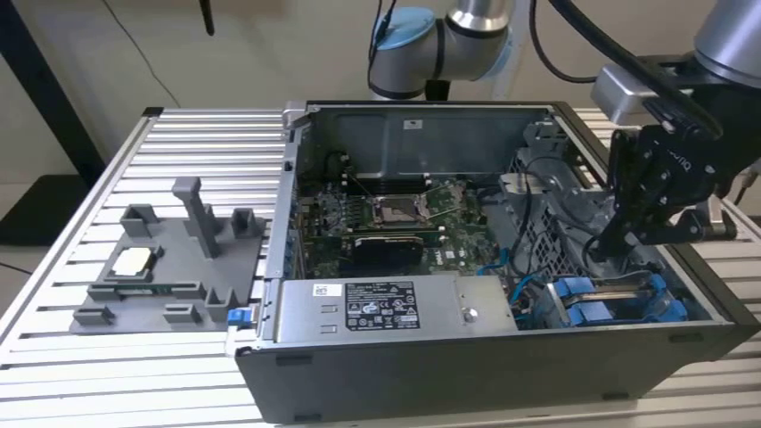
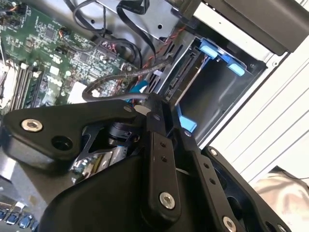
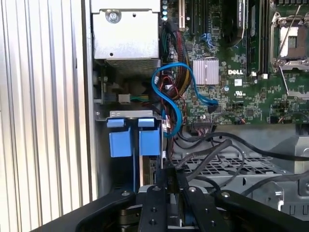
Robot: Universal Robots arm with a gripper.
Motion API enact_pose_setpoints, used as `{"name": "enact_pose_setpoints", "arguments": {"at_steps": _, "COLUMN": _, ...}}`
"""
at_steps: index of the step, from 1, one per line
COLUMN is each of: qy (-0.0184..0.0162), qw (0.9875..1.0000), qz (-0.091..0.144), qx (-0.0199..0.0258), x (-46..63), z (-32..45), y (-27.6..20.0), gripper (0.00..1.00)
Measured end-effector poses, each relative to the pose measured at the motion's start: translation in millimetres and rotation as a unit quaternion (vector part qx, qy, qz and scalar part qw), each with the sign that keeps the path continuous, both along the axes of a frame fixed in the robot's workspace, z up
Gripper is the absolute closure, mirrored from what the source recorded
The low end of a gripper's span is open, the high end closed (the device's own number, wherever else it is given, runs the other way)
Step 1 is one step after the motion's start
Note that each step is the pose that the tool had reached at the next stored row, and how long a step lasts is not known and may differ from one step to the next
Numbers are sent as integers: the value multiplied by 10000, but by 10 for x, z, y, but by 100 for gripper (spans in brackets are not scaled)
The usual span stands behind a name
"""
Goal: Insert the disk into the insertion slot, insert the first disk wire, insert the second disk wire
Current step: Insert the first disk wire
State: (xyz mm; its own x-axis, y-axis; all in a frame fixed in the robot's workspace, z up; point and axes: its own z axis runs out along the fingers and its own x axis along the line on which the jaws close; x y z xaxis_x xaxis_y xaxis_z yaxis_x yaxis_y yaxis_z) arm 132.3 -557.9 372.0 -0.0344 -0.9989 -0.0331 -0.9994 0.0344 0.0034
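On my screens the gripper (image 1: 609, 248) is down inside the open case (image 1: 476, 379), at the front corner on the exterior view's right, just above the slot (image 1: 579, 301). I read the hand as narrow. In the second wrist view its 2 fingers (image 2: 157, 145) come together at the tips and pinch a grey wire (image 2: 96, 83), which loops out from between them over the motherboard (image 2: 43, 43).

The disk (image 2: 181, 72) stands on edge in the slot, its connector end facing the gripper and close to the tips. I cannot tell whether the wire's plug touches it. In the first wrist view 2 blue tabs (image 3: 119, 142) sit at the slot's mouth, with the gripper just beside them.

A blue cable (image 3: 169, 92) curls between the slot and the motherboard, and black wires (image 3: 231, 150) cross a perforated cage (image 3: 217, 166) next to the gripper. The power supply (image 1: 380, 308) lies along the case's near side, beside the slot.

The case rests on a slatted table (image 1: 191, 143). A grey fixture (image 1: 167, 267) sits on the table at the exterior view's left, well apart from the arm (image 1: 728, 36).
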Motion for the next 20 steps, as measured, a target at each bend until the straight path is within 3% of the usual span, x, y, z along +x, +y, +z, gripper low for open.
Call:
{"name": "enact_pose_setpoints", "arguments": {"at_steps": 5, "qy": -4, "qw": 10000, "qz": 23, "qx": -27, "x": 6, "z": -20, "y": -39, "gripper": 81}}
{"name": "enact_pose_setpoints", "arguments": {"at_steps": 14, "qy": -4, "qw": 10000, "qz": 24, "qx": -28, "x": 11, "z": -22, "y": -47, "gripper": 81}}
{"name": "enact_pose_setpoints", "arguments": {"at_steps": 20, "qy": -4, "qw": 10000, "qz": 24, "qx": -28, "x": 34, "z": -28, "y": -130, "gripper": 81}}
